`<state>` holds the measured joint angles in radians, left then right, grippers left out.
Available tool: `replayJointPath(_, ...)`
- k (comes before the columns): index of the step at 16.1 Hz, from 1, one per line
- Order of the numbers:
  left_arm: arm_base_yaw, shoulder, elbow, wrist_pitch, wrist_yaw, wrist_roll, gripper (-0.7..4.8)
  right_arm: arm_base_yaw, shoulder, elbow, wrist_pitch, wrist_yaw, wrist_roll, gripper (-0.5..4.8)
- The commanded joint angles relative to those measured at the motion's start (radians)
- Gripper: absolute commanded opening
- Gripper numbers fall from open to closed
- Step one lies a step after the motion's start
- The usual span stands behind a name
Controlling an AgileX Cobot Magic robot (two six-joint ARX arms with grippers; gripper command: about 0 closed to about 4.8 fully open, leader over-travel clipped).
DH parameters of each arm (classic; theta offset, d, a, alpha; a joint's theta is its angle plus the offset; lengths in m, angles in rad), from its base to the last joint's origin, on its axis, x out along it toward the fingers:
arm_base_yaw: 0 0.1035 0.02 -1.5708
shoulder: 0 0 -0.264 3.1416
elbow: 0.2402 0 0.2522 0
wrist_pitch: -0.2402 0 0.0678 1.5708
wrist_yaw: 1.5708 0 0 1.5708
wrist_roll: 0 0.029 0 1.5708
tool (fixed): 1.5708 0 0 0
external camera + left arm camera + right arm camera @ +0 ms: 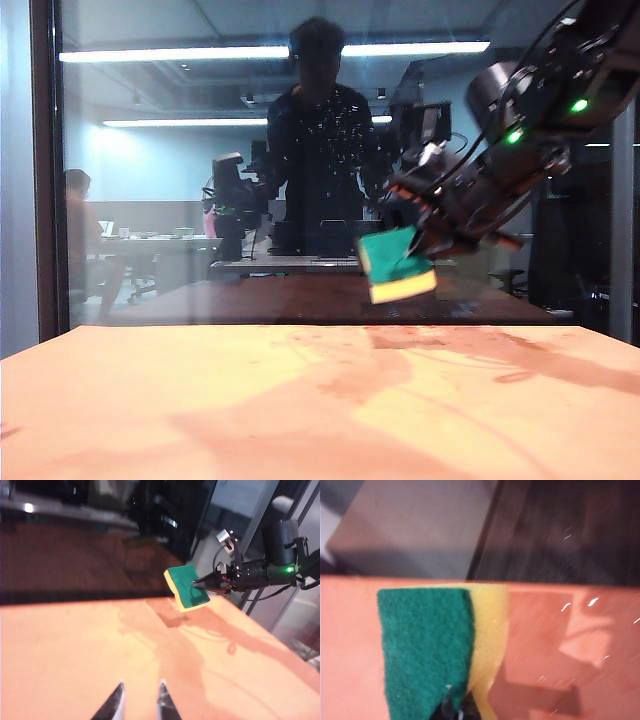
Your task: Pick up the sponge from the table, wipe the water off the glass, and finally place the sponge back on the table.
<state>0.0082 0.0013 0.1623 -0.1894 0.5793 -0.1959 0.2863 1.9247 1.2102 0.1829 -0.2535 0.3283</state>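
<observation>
Sponge (397,264) off table (300,400), clamped in right gripper (425,240), centre-right of exterior frame, near glass (180,180). Water (335,125) specks upper centre, unwiped. Left gripper (140,700) raised, fingers apart, empty. Wiping, return pending.

The right arm (540,110) is big and black, with round, chunky parts, thin black cables looping along it and small green lights glowing on its side. The right gripper (196,583) ends in dark, pointed fingers, with a bit of orange-red where they join the arm. The left gripper (139,705) has two thin black fingers with pale edges, shaped like little blades.
</observation>
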Motion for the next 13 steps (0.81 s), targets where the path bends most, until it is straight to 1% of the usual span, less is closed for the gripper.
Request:
replayJointPath(1, 0.000, 0.001, 0.005, 0.057, -0.003, 0.005, 0.84, -0.003, -0.030, 0.003, 0.105, 0.019, -0.048, -0.09)
replayJointPath(2, 0.000, 0.001, 0.005, 0.057, -0.004, 0.005, 0.84, -0.003, -0.032, 0.004, 0.141, 0.019, -0.053, -0.09)
replayJointPath(5, 0.000, 0.001, 0.005, 0.063, -0.003, 0.048, 0.84, -0.003, -0.033, 0.004, 0.260, 0.020, -0.115, -0.09)
replayJointPath(7, 0.000, 0.001, 0.005, 0.087, -0.003, 0.051, 0.84, -0.010, -0.033, 0.005, 0.330, 0.020, -0.128, -0.09)
replayJointPath(9, 0.000, 0.001, 0.005, 0.102, -0.003, 0.051, 0.84, -0.016, -0.033, 0.005, 0.397, 0.026, -0.167, -0.09)
replayJointPath(11, 0.000, 0.001, 0.005, 0.101, -0.003, 0.051, 0.84, -0.016, -0.032, 0.037, 0.409, 0.032, -0.217, -0.09)
replayJointPath(13, 0.000, 0.001, 0.005, 0.101, -0.003, 0.051, 0.84, -0.016, -0.031, 0.098, 0.380, 0.035, -0.258, -0.09)
